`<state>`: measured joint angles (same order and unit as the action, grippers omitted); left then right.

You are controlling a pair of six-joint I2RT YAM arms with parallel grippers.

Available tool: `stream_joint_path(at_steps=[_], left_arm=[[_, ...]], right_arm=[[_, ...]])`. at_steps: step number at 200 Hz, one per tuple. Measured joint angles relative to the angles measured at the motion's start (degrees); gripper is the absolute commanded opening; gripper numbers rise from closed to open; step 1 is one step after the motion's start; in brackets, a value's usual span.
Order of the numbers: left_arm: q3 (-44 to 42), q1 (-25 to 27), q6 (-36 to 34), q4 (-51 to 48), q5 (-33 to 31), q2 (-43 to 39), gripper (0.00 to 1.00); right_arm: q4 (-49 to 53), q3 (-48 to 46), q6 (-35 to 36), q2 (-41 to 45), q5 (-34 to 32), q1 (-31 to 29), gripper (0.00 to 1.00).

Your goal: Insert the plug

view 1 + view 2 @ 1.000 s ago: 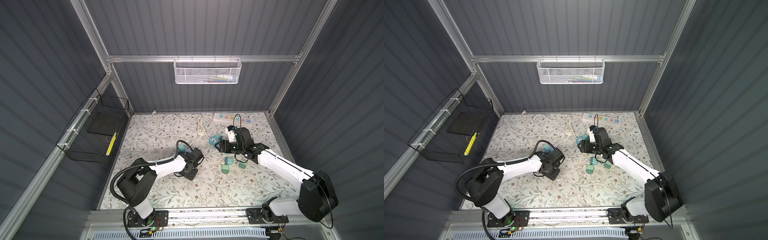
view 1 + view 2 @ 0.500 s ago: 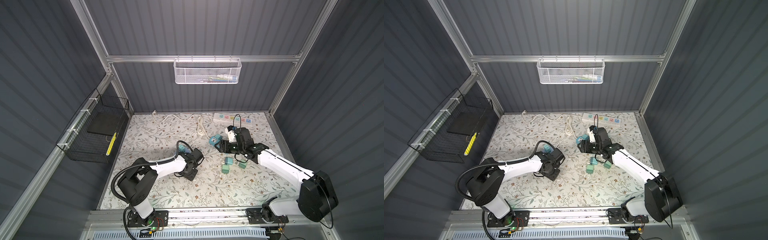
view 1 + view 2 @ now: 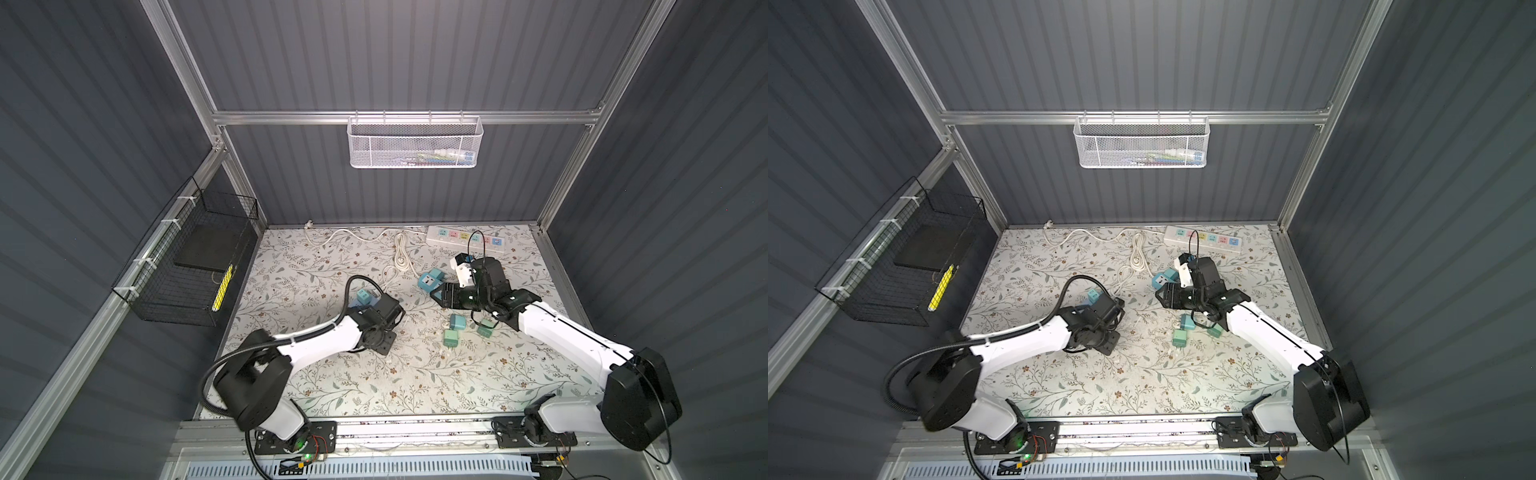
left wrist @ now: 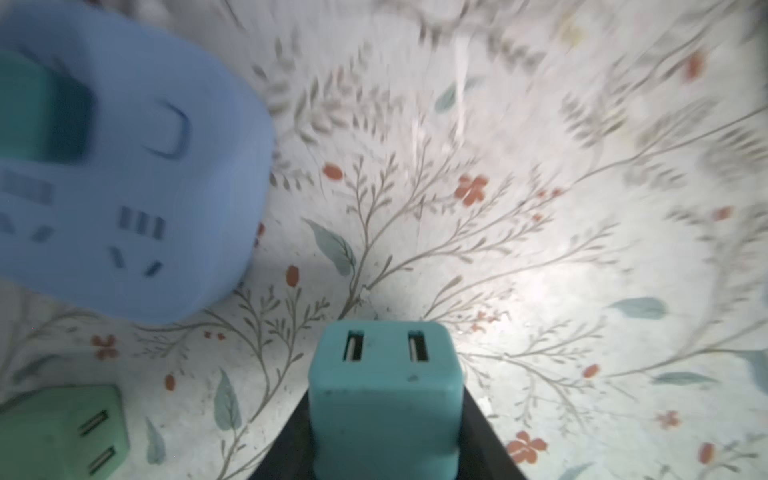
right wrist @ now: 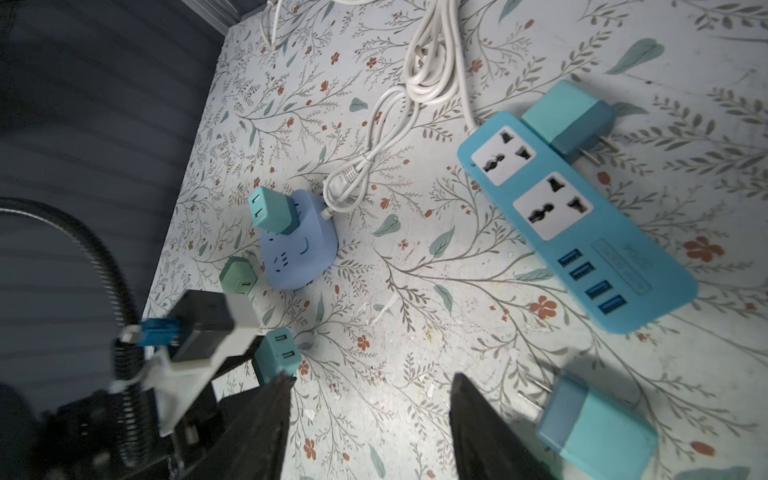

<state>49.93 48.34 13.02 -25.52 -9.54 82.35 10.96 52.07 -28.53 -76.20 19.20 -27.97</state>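
Note:
My left gripper [image 4: 384,415] is shut on a teal plug [image 4: 384,395], whose two-slot end faces away from the wrist, low over the floral mat. A short way off lies the lavender socket block [image 4: 124,187], with a green plug [image 4: 37,108] standing in it. In the right wrist view the same held plug [image 5: 277,355] and the socket block [image 5: 299,245] show to one side. My right gripper [image 5: 372,376] is open over bare mat with nothing between its fingers, beside the teal power strip [image 5: 573,216]. In a top view the left gripper [image 3: 380,340] sits just in front of the socket block [image 3: 365,297].
Loose plugs lie on the mat: a green one [image 4: 62,432] by the left gripper, one [image 5: 594,424] by the right finger, one [image 5: 569,116] behind the teal strip, and more [image 3: 457,328] mid-mat. A white power strip [image 3: 465,239] and coiled white cable [image 3: 401,249] lie at the back.

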Motion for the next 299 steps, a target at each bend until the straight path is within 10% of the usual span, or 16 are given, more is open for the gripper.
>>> stream_joint_path(at_steps=[123, 262, 299], left_arm=[[-9.53, 0.02, -8.33, 24.98, 3.43, -11.41, 0.24], [-10.08, 0.00, -10.51, 25.33, 3.50, -12.35, 0.25], [-9.92, 0.00, -10.71, 24.90, 3.50, -12.39, 0.44]], right_arm=[[-4.26, 2.19, -1.51, -8.26, 15.76, -5.14, 0.66], [-5.60, 9.81, -0.57, -17.73, 22.03, -9.27, 0.28], [-3.61, 10.95, 2.47, -17.94, 21.84, -9.57, 0.19]])
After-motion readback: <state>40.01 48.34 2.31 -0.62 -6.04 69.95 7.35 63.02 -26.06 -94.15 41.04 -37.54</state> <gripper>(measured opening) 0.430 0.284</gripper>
